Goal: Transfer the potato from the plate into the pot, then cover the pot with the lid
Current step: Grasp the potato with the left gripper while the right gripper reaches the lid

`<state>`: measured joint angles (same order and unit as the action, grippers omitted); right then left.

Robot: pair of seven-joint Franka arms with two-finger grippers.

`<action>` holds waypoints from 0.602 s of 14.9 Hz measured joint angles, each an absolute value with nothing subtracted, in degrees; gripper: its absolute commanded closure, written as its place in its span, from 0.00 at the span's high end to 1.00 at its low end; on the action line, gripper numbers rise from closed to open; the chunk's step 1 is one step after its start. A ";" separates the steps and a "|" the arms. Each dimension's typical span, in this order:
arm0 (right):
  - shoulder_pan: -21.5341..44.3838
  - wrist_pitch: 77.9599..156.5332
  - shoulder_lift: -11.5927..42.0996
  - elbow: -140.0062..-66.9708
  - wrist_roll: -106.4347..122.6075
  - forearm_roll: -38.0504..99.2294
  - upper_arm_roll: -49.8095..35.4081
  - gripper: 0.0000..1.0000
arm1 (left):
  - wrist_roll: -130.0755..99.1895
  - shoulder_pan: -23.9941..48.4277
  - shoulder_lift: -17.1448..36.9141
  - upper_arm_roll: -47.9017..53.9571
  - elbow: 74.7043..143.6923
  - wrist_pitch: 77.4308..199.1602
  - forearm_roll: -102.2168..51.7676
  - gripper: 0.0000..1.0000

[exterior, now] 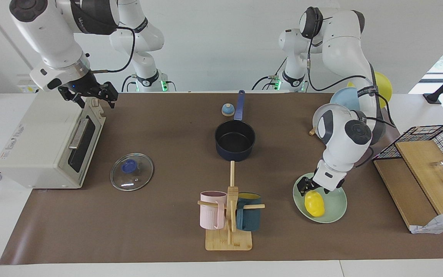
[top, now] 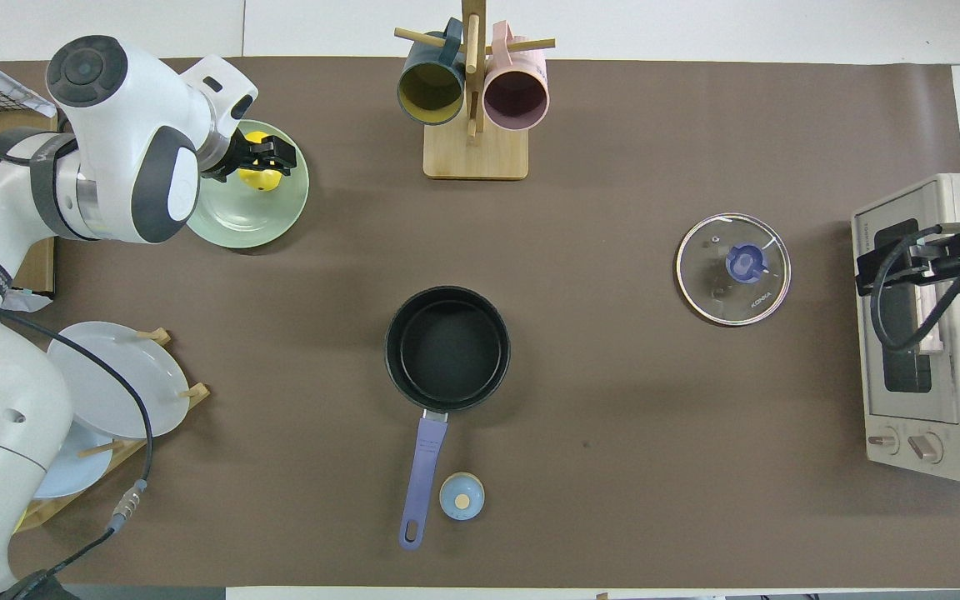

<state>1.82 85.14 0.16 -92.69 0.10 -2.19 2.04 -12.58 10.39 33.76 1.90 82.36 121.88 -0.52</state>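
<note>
The pot [top: 447,348] sits mid-table, empty, handle pointing toward the robots. Farther from the robots, toward the left arm's end, the left gripper [top: 267,155] is over the potato [top: 258,175] on the plate [top: 263,221] — fingers spread. Toward the right arm's end from the pot lies the lid [top: 733,268], knob up. The right gripper [top: 884,268] is over the toaster oven [top: 917,417] — waiting.

potato [exterior: 314,203] on plate [exterior: 335,207], left arm's end | pot [exterior: 235,144] mid-table | lid [exterior: 132,171] toward right arm's end
</note>
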 measured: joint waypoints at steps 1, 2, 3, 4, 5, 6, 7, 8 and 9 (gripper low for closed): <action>1.82 85.14 0.16 -92.69 0.10 -2.19 2.04 1.00 | -12.58 10.20 34.46 1.91 80.88 121.08 -0.52 1.00; 1.82 85.14 0.16 -92.69 0.10 -2.19 2.04 1.00 | -12.58 10.07 35.01 1.91 79.80 120.68 -0.52 1.00; 1.82 85.14 0.16 -92.69 0.10 -2.19 2.04 1.00 | -12.58 10.01 35.41 1.91 79.21 120.66 -0.52 1.00; 1.82 85.14 0.16 -92.69 0.10 -2.19 2.04 1.00 | -12.58 9.99 35.67 1.91 78.92 120.66 -0.52 1.00; 1.82 85.14 0.16 -92.69 0.10 -2.19 2.04 1.00 | -12.58 9.98 35.93 1.91 78.80 120.66 -0.52 1.00; 1.82 85.14 0.16 -92.69 0.10 -2.19 2.04 1.00 | -12.58 9.96 36.22 1.91 78.70 120.69 -0.52 1.00; 1.80 85.13 0.14 -92.69 0.10 -2.19 2.05 1.00 | -12.58 9.96 36.45 1.91 78.67 120.80 -0.52 1.00; 1.73 85.05 0.03 -92.68 0.10 -2.19 2.06 1.00 | -12.58 9.95 36.65 1.91 78.67 121.17 -0.52 1.00; 1.61 84.75 -0.23 -92.68 0.10 -2.19 2.07 1.00 | -12.58 9.94 36.82 1.91 78.67 122.08 -0.52 1.00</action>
